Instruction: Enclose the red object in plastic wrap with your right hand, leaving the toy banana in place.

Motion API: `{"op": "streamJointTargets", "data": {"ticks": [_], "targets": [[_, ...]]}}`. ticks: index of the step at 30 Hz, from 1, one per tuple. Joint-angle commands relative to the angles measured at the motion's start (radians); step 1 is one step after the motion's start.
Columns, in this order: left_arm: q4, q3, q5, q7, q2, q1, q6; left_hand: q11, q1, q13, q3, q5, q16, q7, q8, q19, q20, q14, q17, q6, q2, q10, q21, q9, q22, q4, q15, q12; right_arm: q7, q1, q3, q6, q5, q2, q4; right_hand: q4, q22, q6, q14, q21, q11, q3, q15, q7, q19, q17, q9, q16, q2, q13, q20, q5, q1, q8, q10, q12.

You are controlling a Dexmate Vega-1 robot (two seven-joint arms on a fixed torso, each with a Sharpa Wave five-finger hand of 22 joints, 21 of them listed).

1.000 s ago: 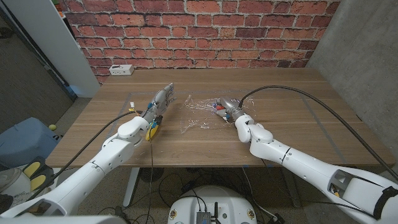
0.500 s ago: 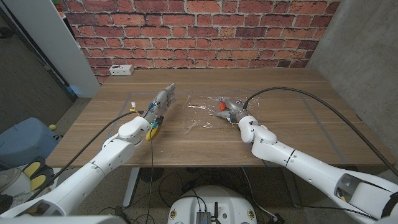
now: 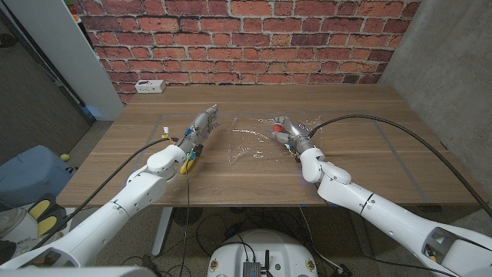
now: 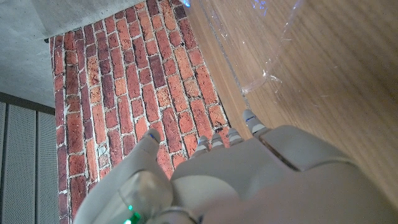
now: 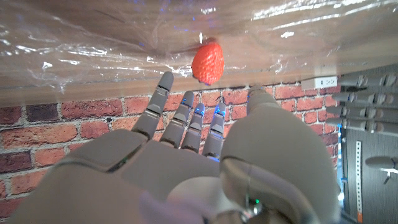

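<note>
Nearest the table's front edge (image 3: 254, 201), the toy banana (image 3: 187, 162) is being left alone, tucked just beside the left hand (image 3: 198, 128), which is being held out straight over the wood with fingers together and nothing in it. Toward the middle, the plastic wrap (image 3: 250, 142) is being seen crumpled, its loose near edge lying on bare wood. At the sheet's right side, the right hand (image 3: 288, 134) is being kept right beside the red strawberry (image 3: 274, 131); in the right wrist view its fingers (image 5: 186, 118) are being stretched toward the strawberry (image 5: 208, 62) with small gaps, gripping nothing. Plenty of bare table is being left along the far and right edges.
</note>
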Motion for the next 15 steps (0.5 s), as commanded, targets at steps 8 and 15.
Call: {"op": "streamJointTargets", "data": {"ticks": [8, 15], "targets": [[-0.068, 0.042, 0.105, 0.026, 0.096, -0.039, 0.136, 0.021, -0.009, 0.003, 0.006, 0.003, 0.013, 0.021, 0.019, -0.013, 0.014, 0.075, 0.001, 0.120, -0.005, 0.096, -0.004, 0.006, 0.006, -0.012, 0.017, 0.027, -0.215, -0.034, 0.047, -0.191, -0.024, 0.088, -0.003, -0.003, 0.001, 0.020, 0.028, -0.010, 0.008, 0.005, -0.042, 0.006, 0.020, -0.014, 0.000, 0.010, -0.004, -0.001, -0.027, -0.022, -0.017, -0.001, 0.024, 0.004], [-0.136, 0.088, 0.220, 0.048, 0.161, -0.089, 0.265, 0.029, -0.008, 0.003, 0.010, 0.002, 0.014, 0.047, 0.022, -0.011, -0.002, 0.107, 0.001, 0.172, -0.003, 0.139, -0.010, 0.006, 0.006, -0.015, 0.024, 0.034, -0.228, -0.006, 0.039, -0.338, -0.025, 0.118, 0.017, 0.006, 0.001, 0.017, 0.013, -0.018, 0.013, -0.008, -0.031, 0.005, 0.013, -0.017, 0.000, 0.006, -0.013, -0.001, -0.030, -0.031, -0.045, -0.006, 0.025, 0.001]]}}
